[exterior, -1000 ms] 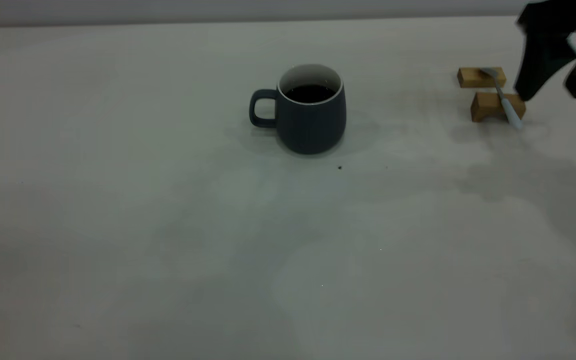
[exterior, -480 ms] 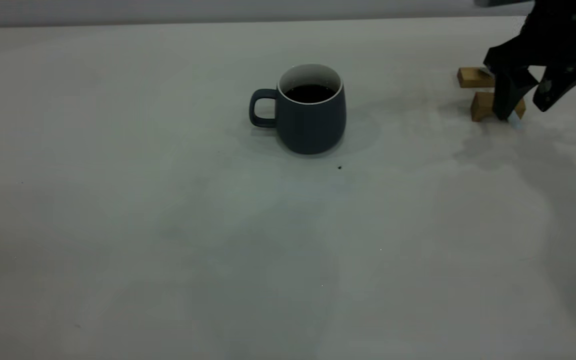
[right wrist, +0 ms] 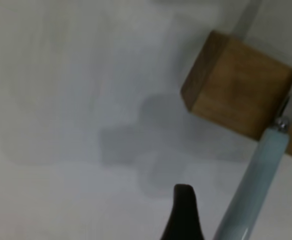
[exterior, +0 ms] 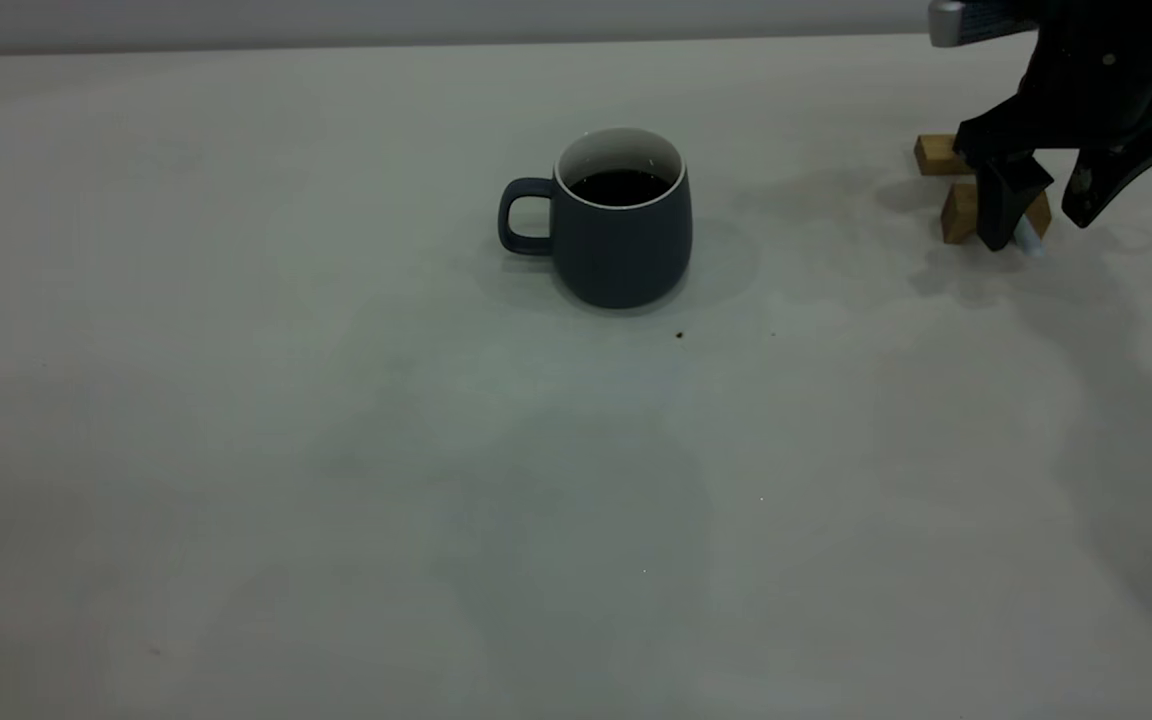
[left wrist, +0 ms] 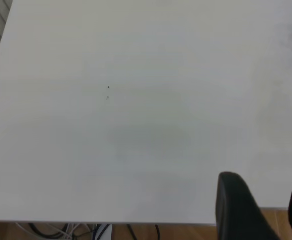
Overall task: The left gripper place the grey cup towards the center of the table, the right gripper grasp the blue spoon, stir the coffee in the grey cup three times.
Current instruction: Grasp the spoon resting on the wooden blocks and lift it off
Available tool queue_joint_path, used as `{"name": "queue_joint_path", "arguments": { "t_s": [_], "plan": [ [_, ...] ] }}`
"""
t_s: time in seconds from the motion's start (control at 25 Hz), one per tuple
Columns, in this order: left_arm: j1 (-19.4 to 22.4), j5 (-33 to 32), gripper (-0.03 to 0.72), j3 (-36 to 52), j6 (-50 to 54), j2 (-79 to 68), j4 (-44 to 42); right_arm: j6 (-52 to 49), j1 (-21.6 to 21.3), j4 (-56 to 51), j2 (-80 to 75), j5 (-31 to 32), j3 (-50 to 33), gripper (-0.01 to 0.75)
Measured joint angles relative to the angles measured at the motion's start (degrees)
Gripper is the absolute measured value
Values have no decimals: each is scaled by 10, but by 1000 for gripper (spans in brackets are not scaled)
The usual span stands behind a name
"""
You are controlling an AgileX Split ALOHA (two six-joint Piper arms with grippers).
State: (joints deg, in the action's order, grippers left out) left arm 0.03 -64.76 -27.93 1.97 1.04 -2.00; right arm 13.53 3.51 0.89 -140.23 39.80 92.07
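Grey cup (exterior: 622,228) parked around the middle of the table (exterior: 336,450), a bit toward the far side, upright, handle sticking out to the exterior view's left, coffee (exterior: 620,185) dark inside the white interior. Loads of bare tabletop all round it, nothing touching, just a tiny dark speck (exterior: 679,335) on the surface a little in front. Far edge of the table running straight across the top of the exterior view, well behind the cup. Over at the far right, right gripper (exterior: 1036,232) down low at the two wooden blocks (exterior: 958,210), fingers spread apart and pointing down, one finger (exterior: 1000,205) in front of the nearer block, the other out to the right of it. Only the pale tip of the blue spoon (exterior: 1031,240) peeking out beside that nearer finger in the exterior view. Right wrist view much closer: spoon's light-blue handle (right wrist: 258,185) lying across a wooden block (right wrist: 241,90), metal neck resting on top of it, one dark fingertip (right wrist: 184,212) just beside the handle, not clamped on it. Good stretch of clear table between the blocks and the cup. Left gripper (left wrist: 266,205) out of the exterior view altogether; left wrist view looking down on bare table near its front edge, two dark fingers with a gap between them, nothing held, wood floor and some cables (left wrist: 75,231) visible past the edge.
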Motion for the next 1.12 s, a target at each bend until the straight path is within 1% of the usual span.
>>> {"name": "queue_joint_path", "arguments": {
  "t_s": [0.2, 0.28, 0.36, 0.44, 0.48, 0.56, 0.64, 0.68, 0.88, 1.12],
  "plan": [
    [0, 0, 333, 0, 0, 0, 0, -8, 0, 3, -19, -1, 5, 680],
    [0, 0, 333, 0, 0, 0, 0, -16, 0, 4, -19, -3, 5, 654],
    [0, 0, 333, 0, 0, 0, 0, -31, 0, 13, -19, -7, 5, 601],
    [0, 0, 333, 0, 0, 0, 0, -56, 0, 33, -19, -7, 5, 516],
    [0, 0, 333, 0, 0, 0, 0, -70, 0, 40, -19, -6, 5, 457],
    [0, 0, 333, 0, 0, 0, 0, -90, 0, 50, -19, 1, 5, 330],
    [0, 0, 333, 0, 0, 0, 0, -105, 0, 55, -19, 15, 5, 163],
    [0, 0, 333, 0, 0, 0, 0, -108, 0, 56, -18, 21, 5, 125],
    [0, 0, 333, 0, 0, 0, 0, -114, 0, 53, 20, 54, 5, 130],
    [0, 0, 333, 0, 0, 0, 0, -114, 0, 49, 36, 61, 6, 130]
  ]
}}
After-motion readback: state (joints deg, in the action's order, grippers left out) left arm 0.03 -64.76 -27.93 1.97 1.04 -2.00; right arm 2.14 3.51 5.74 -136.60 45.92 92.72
